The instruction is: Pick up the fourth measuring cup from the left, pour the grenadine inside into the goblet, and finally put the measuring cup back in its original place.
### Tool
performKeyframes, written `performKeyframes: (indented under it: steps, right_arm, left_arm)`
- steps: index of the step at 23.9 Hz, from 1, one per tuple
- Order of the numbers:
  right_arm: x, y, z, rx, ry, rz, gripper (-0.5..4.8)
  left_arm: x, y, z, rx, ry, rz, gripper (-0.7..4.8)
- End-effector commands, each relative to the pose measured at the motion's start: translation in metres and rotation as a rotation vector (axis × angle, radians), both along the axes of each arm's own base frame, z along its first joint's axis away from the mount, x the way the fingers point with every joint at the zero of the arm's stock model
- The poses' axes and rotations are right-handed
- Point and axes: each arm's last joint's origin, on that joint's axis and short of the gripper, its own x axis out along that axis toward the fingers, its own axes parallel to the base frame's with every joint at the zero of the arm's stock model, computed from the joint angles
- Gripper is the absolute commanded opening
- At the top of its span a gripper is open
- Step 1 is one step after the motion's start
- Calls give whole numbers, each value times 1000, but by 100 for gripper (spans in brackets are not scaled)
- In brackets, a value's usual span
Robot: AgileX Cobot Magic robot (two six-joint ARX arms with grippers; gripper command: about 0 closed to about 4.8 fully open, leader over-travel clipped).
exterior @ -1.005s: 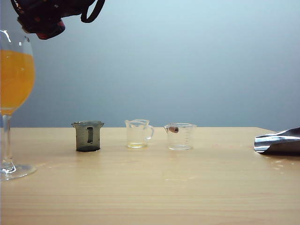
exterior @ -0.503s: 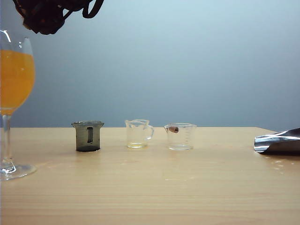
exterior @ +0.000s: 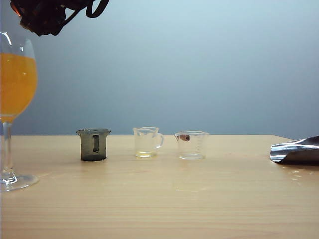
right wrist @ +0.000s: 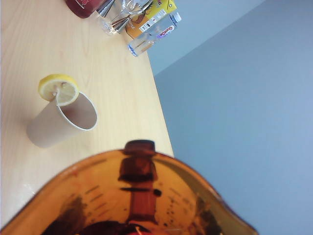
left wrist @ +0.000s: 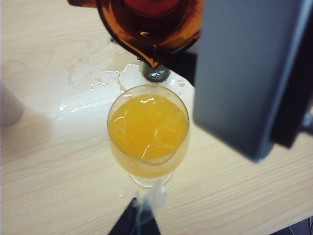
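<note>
The goblet (exterior: 16, 84) stands at the table's far left, its bowl filled with orange juice; the left wrist view looks down into it (left wrist: 148, 128). High above it, my right gripper (exterior: 45, 17) is shut on the fourth measuring cup (left wrist: 151, 24), a translucent red-orange cup tipped spout-down just beyond the goblet's rim. Dark red grenadine (left wrist: 151, 5) shows inside the cup, and no stream falls. The cup (right wrist: 132, 196) fills the near part of the right wrist view. My left gripper (left wrist: 139, 220) is a dark point beside the goblet's foot, its fingers together on nothing.
A smoky grey cup (exterior: 93, 144) and two clear cups (exterior: 147, 142) (exterior: 191, 145) stand in a row mid-table. A shiny metal object (exterior: 295, 151) lies at the right edge. A paper cup with a lemon slice (right wrist: 61, 120) and bottles (right wrist: 146, 22) stand beyond. Spilled liquid (left wrist: 98, 78) wets the wood near the goblet.
My right gripper has rolled and lifted slightly with the cup at the upper left. The goblet and the row of cups have not moved.
</note>
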Motion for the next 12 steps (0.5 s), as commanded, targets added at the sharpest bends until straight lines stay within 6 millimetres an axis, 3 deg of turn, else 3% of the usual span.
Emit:
performKeyframes:
  steps: [1, 12]
  right_arm:
    - [-1, 0, 8, 17, -68, 6, 201]
    - [-4, 1, 11, -22, -201, 94, 201]
  left_arm:
    - [-1, 0, 1, -5, -6, -2, -4]
    - [-1, 0, 1, -5, -7, -1, -4]
